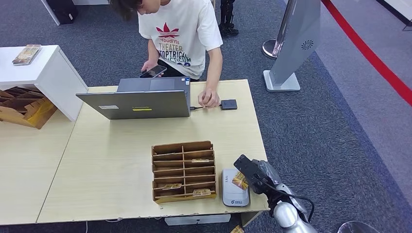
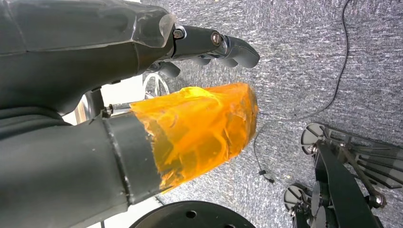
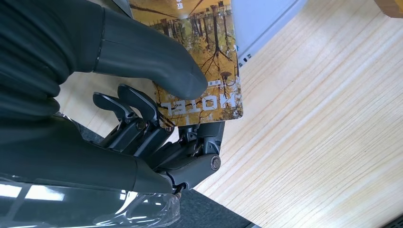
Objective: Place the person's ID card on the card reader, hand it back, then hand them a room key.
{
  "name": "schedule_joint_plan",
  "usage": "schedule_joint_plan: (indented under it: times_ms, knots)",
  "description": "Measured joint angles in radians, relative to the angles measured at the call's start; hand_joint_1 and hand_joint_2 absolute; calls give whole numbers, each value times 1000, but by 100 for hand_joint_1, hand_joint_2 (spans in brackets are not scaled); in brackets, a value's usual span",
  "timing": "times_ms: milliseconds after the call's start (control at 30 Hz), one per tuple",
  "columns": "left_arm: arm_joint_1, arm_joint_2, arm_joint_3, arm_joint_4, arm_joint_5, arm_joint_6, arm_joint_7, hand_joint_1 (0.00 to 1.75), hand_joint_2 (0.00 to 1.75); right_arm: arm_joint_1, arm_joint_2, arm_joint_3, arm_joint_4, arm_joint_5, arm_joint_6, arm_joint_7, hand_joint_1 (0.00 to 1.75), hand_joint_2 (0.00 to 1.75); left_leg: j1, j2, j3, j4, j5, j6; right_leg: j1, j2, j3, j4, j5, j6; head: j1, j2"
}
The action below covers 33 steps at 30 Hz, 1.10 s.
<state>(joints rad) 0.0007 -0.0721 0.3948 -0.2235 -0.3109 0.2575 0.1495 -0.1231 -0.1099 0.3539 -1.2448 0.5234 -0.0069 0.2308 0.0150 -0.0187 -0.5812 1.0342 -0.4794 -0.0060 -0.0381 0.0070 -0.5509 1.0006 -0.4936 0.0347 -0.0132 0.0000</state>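
Right hand point(image 3: 157, 109) pinches glossy rectangular card point(image 3: 209, 61) above grey reader point(image 1: 234, 188).

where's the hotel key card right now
The hotel key card is pinched in the right hand at the table's near right corner, just over the grey card reader, right of the wooden card organizer.

Right hand point(image 3: 157, 114) pinches a hotel card point(image 3: 204, 52) above the table point(image 3: 323, 142).

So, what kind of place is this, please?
Probably a mock hotel reception desk: the right robot hand holds a card printed HOTEL over a card reader, beside a wooden rack of similar cards.
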Motion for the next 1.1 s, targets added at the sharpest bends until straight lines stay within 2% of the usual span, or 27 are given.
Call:
schedule_joint_plan:
  times_ms: [1100]
  knots:
    - [0, 0, 1, 0, -2, 0, -3, 0, 0, -5, -1, 6, 6, 0, 0, 0, 175, 175, 0, 0, 2, 0, 0, 0, 0, 0, 1, 0, 0, 0, 0, 0]
